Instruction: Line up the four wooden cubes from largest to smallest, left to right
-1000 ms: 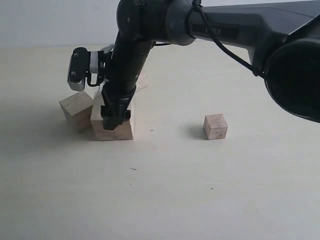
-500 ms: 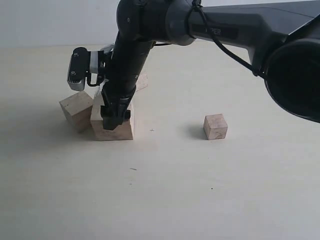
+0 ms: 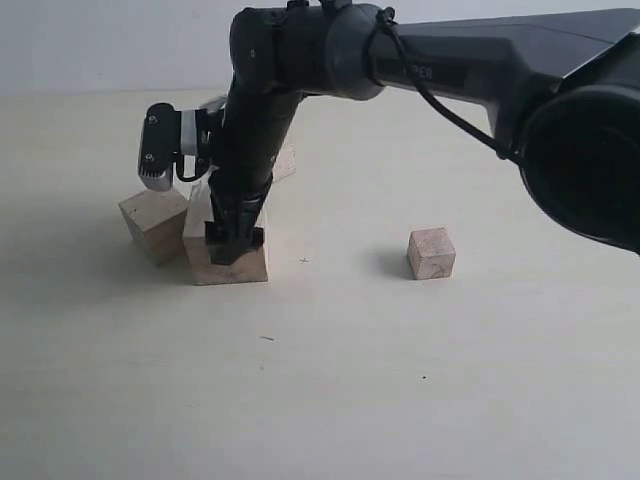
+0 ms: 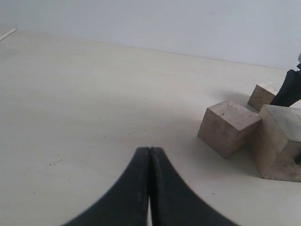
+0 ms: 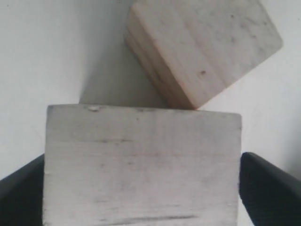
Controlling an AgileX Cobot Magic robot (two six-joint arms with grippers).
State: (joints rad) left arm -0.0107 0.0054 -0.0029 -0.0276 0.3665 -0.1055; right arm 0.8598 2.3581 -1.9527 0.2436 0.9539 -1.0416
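The right gripper grips the biggest cube. A smaller cube sits just left of it.

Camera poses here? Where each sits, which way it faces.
Exterior: off-arm, a little above the table, facing the largest cube; right arm reaches in over it.
Left wrist: low over the table, looking along it toward that cube; shut left fingers show.
Right wrist: directly above the cube, facing down; right fingers flank it.
Shared: all three see the largest cube.
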